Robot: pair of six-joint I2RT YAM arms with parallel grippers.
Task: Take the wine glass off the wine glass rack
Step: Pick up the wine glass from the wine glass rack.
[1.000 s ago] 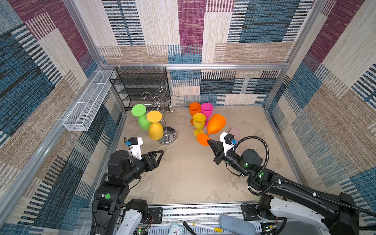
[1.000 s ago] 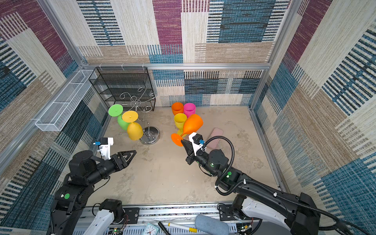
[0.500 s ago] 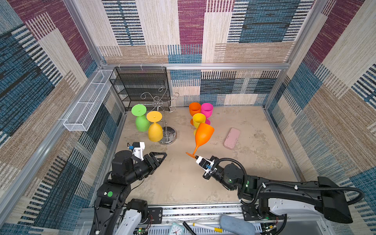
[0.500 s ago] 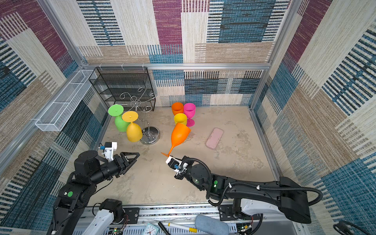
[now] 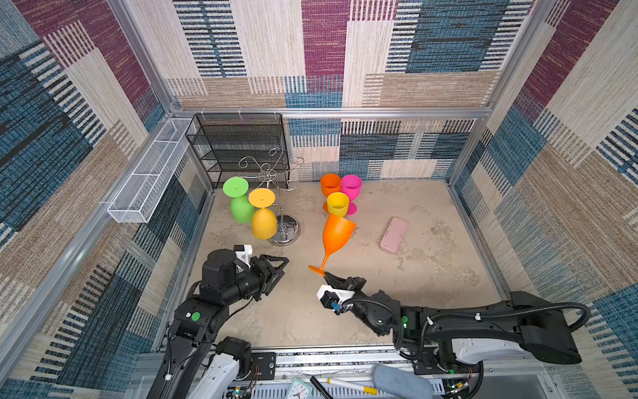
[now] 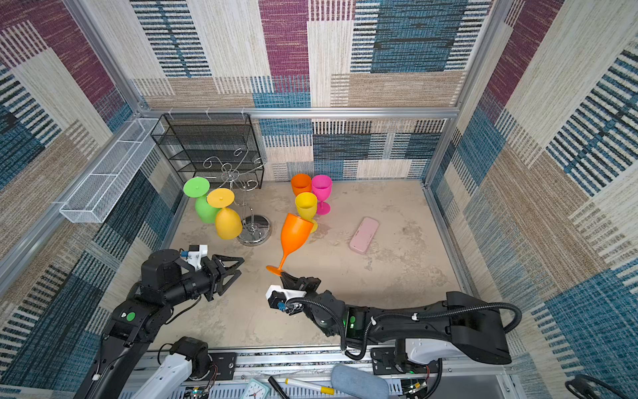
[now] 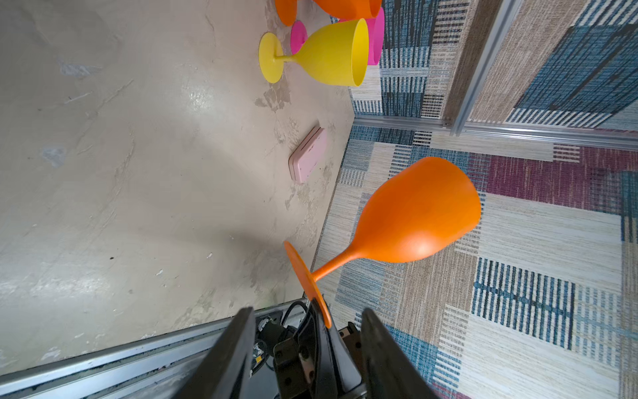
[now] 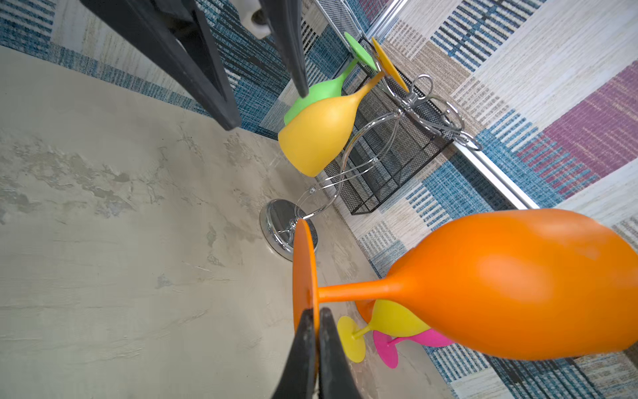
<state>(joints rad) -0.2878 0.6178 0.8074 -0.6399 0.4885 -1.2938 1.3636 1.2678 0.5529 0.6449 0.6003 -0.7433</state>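
An orange wine glass point(image 5: 338, 235) point(image 6: 295, 235) hangs tilted over the floor, bowl up. My right gripper point(image 5: 326, 274) point(image 8: 317, 312) is shut on the rim of its round foot. The chrome wine glass rack point(image 5: 267, 176) point(image 8: 276, 221) stands at the back left. A green glass point(image 5: 240, 207) and an amber glass point(image 5: 264, 222) hang upside down from its arms. My left gripper point(image 5: 281, 266) point(image 7: 307, 312) is open and holds nothing. It sits left of the orange glass's foot, pointing at it, with a gap between them.
Three glasses stand upright at the back centre: orange point(image 5: 330, 184), pink point(image 5: 351, 186) and yellow point(image 5: 338, 204). A pink case point(image 5: 393, 235) lies to the right. A black mesh shelf point(image 5: 241, 145) stands behind the rack. A white mesh basket point(image 5: 148, 172) hangs on the left wall.
My right arm has drawn back toward the front, carrying the orange glass away from the standing glasses and turning its bowl upward. The left gripper's jaws have narrowed a little.
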